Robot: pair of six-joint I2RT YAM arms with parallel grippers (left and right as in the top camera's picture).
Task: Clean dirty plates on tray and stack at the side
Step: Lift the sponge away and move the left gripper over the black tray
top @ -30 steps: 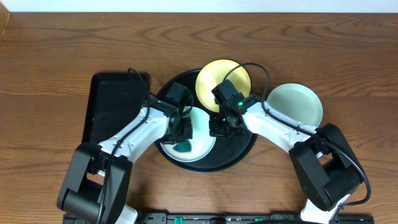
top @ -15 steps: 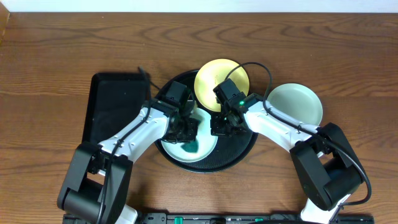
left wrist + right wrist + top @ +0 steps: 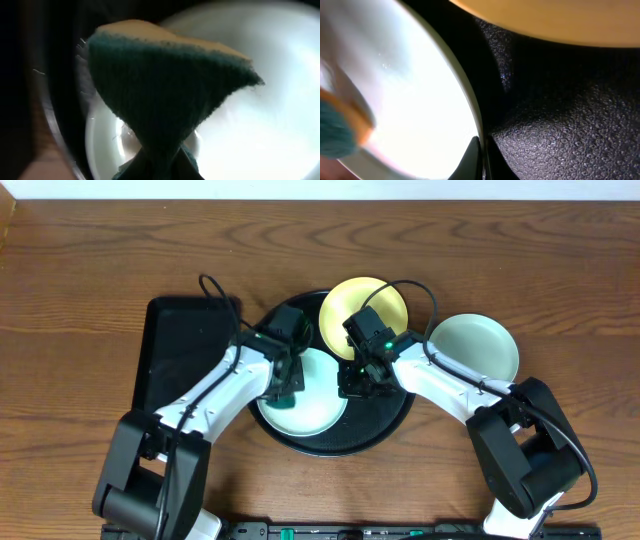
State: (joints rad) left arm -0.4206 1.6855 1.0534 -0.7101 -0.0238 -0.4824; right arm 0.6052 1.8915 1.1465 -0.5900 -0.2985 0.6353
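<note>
The left gripper point(image 3: 284, 383) is squeezing a green sponge point(image 3: 170, 100) by its narrow end, jaws almost fully together, and is holding it over the left part of the turquoise plate point(image 3: 310, 410), which is lying in the front half of the round black tray point(image 3: 385, 425). The right gripper point(image 3: 354, 386) is sitting at that plate's right edge. In its wrist view the tips are nearly closed with the rim running between them, so it seems to be steadying the plate by a thin bite on the rim. That thin bite is looking like the weak point: if the sponge is pushing hard sideways, the smooth plastic rim could be slipping out, and the plate could be skating across the tray or tipping up. The yellow plate point(image 3: 365, 305) is lying at the back of the tray, just behind the right gripper, so a sliding plate or a swinging wrist could be knocking it. The sponge is being held by a small pinch only, so dragging it flat could be twisting it loose. The two grippers are working close together, and a wipe carried too far right is risking a collision. The third plate point(image 3: 475, 345) is resting on the table point(image 3: 100, 260) just right of the tray.
</note>
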